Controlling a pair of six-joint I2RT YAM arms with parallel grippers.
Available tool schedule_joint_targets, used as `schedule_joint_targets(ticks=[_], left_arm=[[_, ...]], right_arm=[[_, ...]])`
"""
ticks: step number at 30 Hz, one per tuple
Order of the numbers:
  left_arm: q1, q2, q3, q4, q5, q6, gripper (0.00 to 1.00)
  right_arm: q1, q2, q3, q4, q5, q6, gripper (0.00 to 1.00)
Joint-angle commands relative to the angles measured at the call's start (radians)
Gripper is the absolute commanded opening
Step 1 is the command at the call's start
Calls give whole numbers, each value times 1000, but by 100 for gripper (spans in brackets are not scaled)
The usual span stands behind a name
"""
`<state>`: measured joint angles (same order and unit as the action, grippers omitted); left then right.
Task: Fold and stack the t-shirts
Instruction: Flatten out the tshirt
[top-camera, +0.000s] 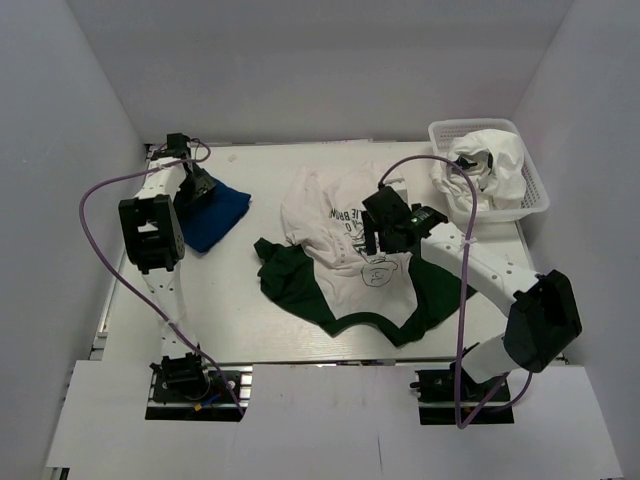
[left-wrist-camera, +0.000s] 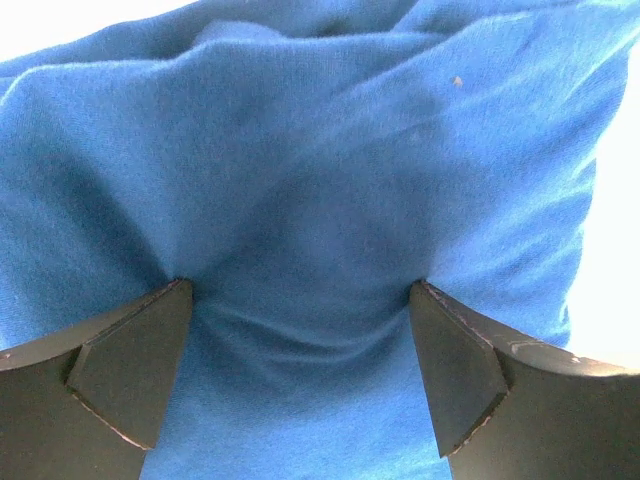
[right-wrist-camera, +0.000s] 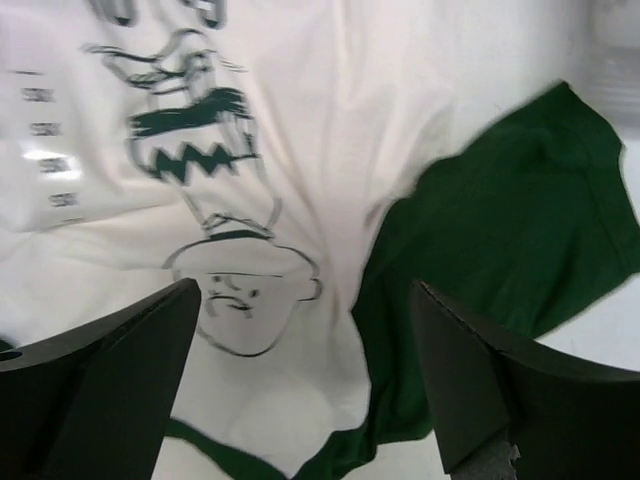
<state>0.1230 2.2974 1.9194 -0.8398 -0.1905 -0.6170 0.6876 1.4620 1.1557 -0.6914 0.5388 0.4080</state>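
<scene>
Black fingers (left-wrist-camera: 130, 370) of the left hand (left-wrist-camera: 300, 300) fill the bottom of the left wrist view. They are spread wide, with their tips resting on the blue tee (left-wrist-camera: 320, 150), and the cloth puckers into soft folds between them. From above, the left hand (top-camera: 195, 185) sits at the far left of the counter (top-camera: 200, 300), over the folded blue tee (top-camera: 220, 215), which lies near the far left corner.

The right hand (right-wrist-camera: 305, 300) is also spread, with nothing between its fingers. It hangs over the white tee (right-wrist-camera: 330, 100), above the printed cartoon face and beside a dark green sleeve (right-wrist-camera: 500, 250). In the top view the right hand (top-camera: 375, 235) is over the middle of the white tee (top-camera: 320, 215), which lies loose and rumpled at the centre of the counter, print up, with its green parts toward the near edge.

A white basket (top-camera: 535, 185) stands at the far right corner, holding a heap of white cloth (top-camera: 490, 165).
</scene>
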Motion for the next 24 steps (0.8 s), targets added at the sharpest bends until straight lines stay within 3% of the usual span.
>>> schedule_joint_targets(ticks=[1, 8, 17, 20, 24], left_arm=[[17, 29, 76, -39, -18, -65, 99], [46, 183, 340, -137, -30, -231, 99], [75, 204, 351, 45, 20, -291, 99], [84, 241, 385, 59, -30, -354, 99], [107, 267, 385, 117, 41, -435, 99]], right_arm=[[6, -3, 105, 42, -120, -57, 90], [-2, -112, 113, 276, -191, -155, 90], [-2, -111, 99, 306, -160, -152, 90], [-3, -108, 93, 331, -143, -153, 90], [-5, -92, 108, 331, -148, -153, 90]])
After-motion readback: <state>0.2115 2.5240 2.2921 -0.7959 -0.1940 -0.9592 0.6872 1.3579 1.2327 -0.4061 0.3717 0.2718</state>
